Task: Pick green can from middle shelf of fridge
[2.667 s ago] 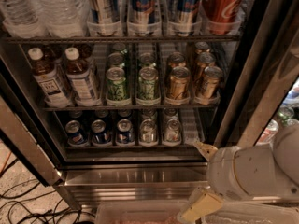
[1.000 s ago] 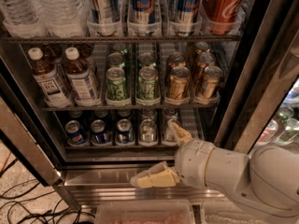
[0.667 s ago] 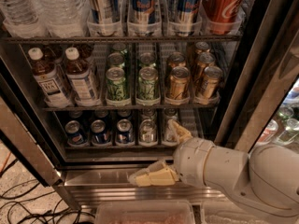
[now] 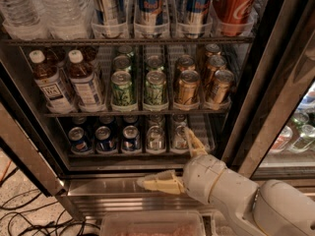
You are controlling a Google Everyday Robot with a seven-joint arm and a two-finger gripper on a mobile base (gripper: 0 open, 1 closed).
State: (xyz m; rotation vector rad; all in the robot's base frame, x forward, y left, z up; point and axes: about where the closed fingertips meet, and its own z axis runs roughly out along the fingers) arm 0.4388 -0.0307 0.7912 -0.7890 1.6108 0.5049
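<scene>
Fingers [image 4: 160, 183] of the gripper [image 4: 164, 157] are spread open and empty, low before the fridge [image 4: 275, 102], with the nearest upright green can [image 4: 155, 88] (front of the middle shelf [image 4: 138, 113]) well above them.

Green can [image 4: 121, 88] glossy aluminium; middle shelf [image 4: 133, 113] dark wire; claw [image 4: 164, 157] matt plastic, at fridge [image 4: 106, 189] base.

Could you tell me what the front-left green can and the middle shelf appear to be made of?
The green can looks like thin metal, probably aluminium: silvery top, glossy printed side. The middle shelf seems to be dark coated wire, given its thin rail. The gripper, jaws open, sits low before the fridge.
</scene>
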